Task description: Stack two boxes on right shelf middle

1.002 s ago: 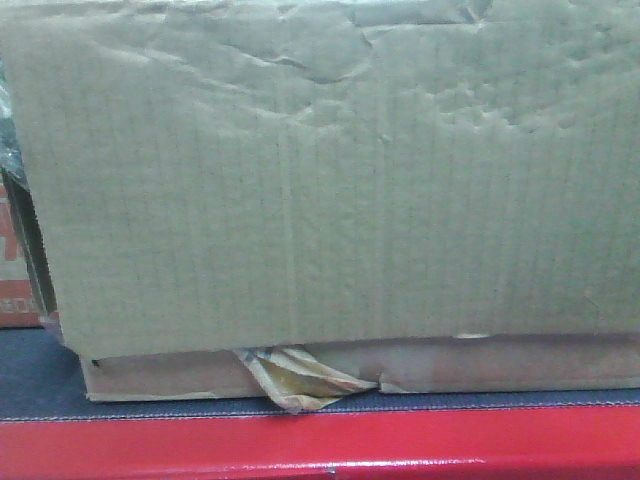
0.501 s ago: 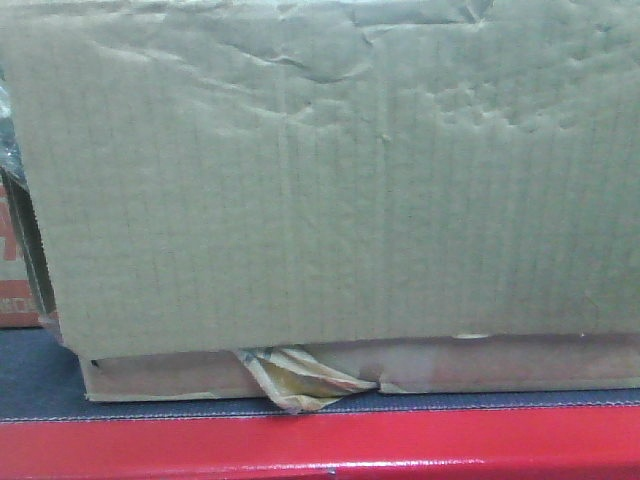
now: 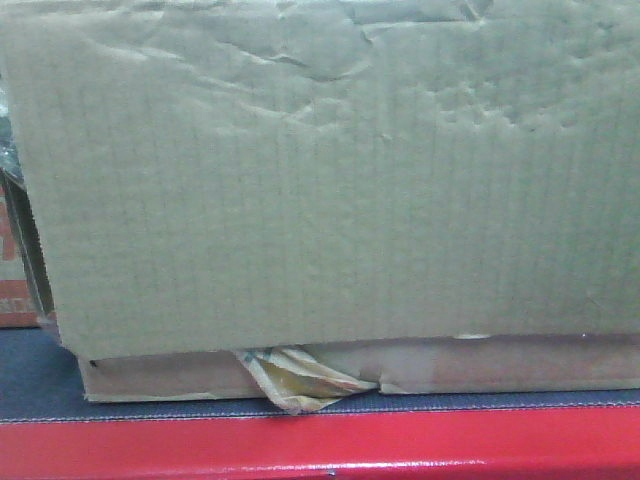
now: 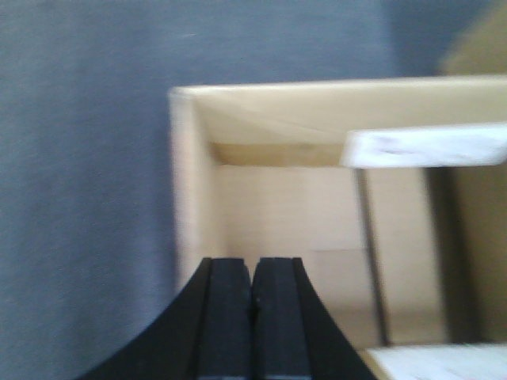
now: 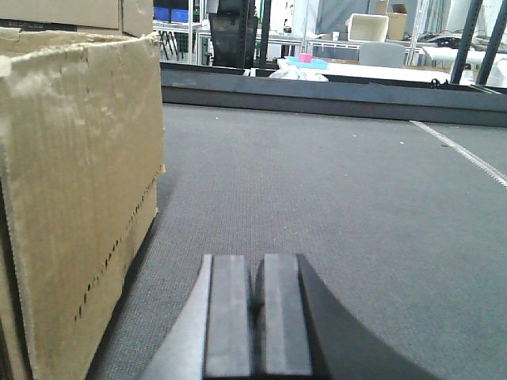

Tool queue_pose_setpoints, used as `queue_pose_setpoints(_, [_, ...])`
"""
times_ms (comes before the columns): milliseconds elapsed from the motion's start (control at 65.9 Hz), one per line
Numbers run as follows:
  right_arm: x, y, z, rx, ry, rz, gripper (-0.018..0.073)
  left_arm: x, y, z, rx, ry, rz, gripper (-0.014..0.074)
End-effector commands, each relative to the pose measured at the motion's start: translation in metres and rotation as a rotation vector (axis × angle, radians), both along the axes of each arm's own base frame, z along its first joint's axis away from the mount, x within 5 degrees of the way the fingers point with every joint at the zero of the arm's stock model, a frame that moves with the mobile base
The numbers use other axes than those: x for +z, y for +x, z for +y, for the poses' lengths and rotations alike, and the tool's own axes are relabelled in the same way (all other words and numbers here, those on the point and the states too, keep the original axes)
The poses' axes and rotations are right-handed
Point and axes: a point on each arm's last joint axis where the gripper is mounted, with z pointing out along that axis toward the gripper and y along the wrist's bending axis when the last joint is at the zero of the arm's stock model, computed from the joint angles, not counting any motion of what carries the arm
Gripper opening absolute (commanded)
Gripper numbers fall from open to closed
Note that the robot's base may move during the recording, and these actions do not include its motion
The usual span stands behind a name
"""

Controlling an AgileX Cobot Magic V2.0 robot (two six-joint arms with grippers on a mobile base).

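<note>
Front-facing view: a big box (image 3: 320, 180) fills the frame, its long axis running left to right and its dented broad face toward the camera. It sits on a flatter carton (image 3: 500, 368), with crumpled tape (image 3: 300, 380) poking out at lower centre. A red ledge (image 3: 320, 445) runs along the bottom edge.

At the left wrist, my left fingers (image 4: 249, 273) are pressed together at lower centre. An open box (image 4: 277, 206) lies just beyond them, mouth toward the camera and a white flap (image 4: 424, 146) at upper right. Bare grey worktop (image 4: 79, 198) fills the left half.

At the right wrist, my right fingers (image 5: 250, 273) are also together, holding nothing. A brown box (image 5: 71, 182) stands upright at left, apart from them. Open worktop spreads ahead and right to a dark rim (image 5: 333, 91) across the top.
</note>
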Motion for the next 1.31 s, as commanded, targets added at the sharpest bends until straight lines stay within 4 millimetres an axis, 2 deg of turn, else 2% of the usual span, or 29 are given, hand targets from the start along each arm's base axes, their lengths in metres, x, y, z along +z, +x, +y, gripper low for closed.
queue_pose_setpoints(0, [0.001,0.0,0.0,0.0,-0.006,-0.017,-0.0162,-0.006,0.007,0.007,0.011,0.001,0.039,-0.001])
queue_pose_setpoints(213, [0.001,0.0,0.0,0.0,-0.006,-0.017,-0.0162,-0.01,0.012,0.011,0.014,0.028,0.04,0.0345])
queue_pose_setpoints(258, [0.001,0.0,0.0,0.0,-0.006,-0.017,-0.0162,-0.011,0.014,0.011,0.015,0.031,0.027,0.039])
queue_pose_setpoints(334, [0.001,0.0,0.0,0.0,-0.006,-0.017,-0.0162,-0.015,0.017,0.012,0.016,0.031,0.028,0.0398])
queue_pose_setpoints(486, [0.001,0.0,0.0,0.0,-0.006,-0.017,-0.0162,-0.034,0.031,0.014,0.014,0.018,0.09,0.0349])
queue_pose_setpoints(683, [0.001,0.0,0.0,0.0,-0.006,-0.017,-0.0162,-0.057,0.041,0.017,0.011,0.001,0.191,0.0347])
queue_pose_setpoints(896, [0.001,0.0,0.0,0.0,-0.006,-0.017,-0.0162,-0.067,0.048,0.018,0.011,-0.002,0.216,0.0325])
queue_pose_setpoints(1002, [0.001,0.0,0.0,0.0,-0.006,-0.017,-0.0162,-0.067,0.048,0.018,0.011,-0.002,0.216,0.02])
queue_pose_setpoints(1139, [0.001,0.0,0.0,0.0,-0.006,-0.017,-0.0162,-0.066,0.048,0.018,0.011,-0.001,0.208,-0.011])
queue_pose_setpoints(1290, [0.001,0.0,0.0,0.0,-0.006,-0.017,-0.0162,-0.05,0.051,0.021,0.056,0.01,0.171,-0.0111])
